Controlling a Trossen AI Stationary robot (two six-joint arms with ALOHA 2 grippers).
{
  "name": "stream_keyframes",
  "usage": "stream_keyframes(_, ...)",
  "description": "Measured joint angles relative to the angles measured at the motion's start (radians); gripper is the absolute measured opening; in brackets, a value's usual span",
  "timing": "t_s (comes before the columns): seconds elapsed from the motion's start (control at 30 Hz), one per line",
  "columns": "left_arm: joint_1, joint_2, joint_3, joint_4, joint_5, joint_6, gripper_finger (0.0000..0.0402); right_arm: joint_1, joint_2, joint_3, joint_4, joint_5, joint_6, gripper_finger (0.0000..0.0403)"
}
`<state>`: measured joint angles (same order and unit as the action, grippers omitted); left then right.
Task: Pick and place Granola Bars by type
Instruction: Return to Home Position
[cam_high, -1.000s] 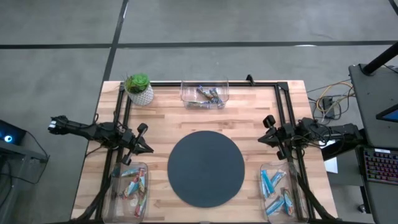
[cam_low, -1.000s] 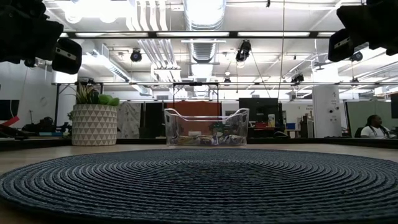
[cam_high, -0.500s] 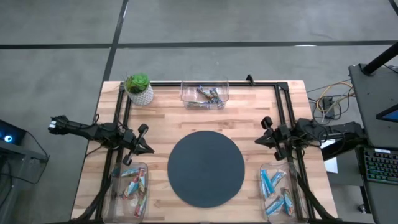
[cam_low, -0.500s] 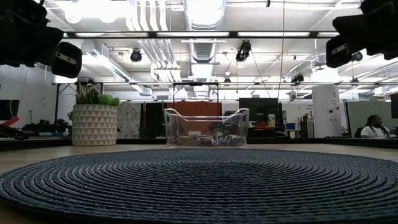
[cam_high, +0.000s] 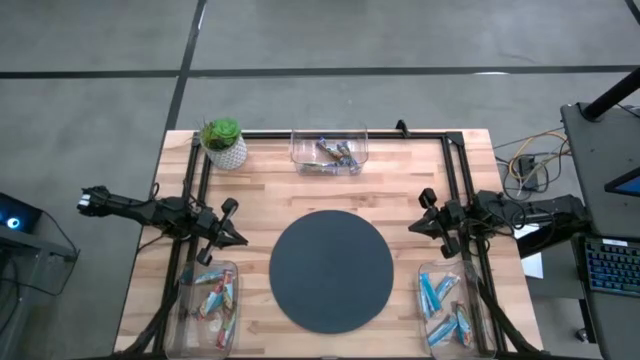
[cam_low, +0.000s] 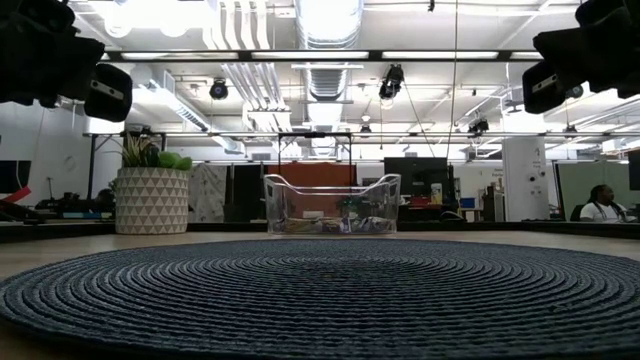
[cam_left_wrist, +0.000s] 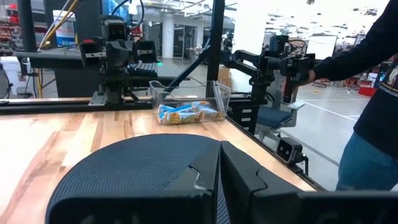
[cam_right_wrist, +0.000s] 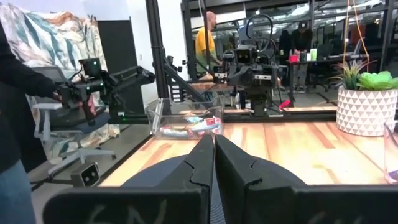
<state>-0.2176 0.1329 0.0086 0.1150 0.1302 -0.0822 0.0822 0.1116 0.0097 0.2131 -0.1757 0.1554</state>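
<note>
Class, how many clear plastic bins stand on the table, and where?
3. The far bin stands beyond the mat; the left bin and right bin flank its near side.

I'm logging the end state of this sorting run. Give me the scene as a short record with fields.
left gripper: fingers shut, holding nothing, left of the mat
right gripper: fingers shut, holding nothing, right of the mat
round mat: between the two grippers
far-centre bin: dark mixed-colour granola bars
near-left bin: red granola bars
near-right bin: blue granola bars
potted plant: left of the far-centre bin
</note>
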Motion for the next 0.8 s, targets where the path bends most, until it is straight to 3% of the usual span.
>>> stream_keyframes(0.8, 0.037, 0.000, 0.001, 0.007, -0.147, 0.079, 0.0000, 0.000, 0.000, 0.000, 0.002, 0.000, -0.006, 0.0008)
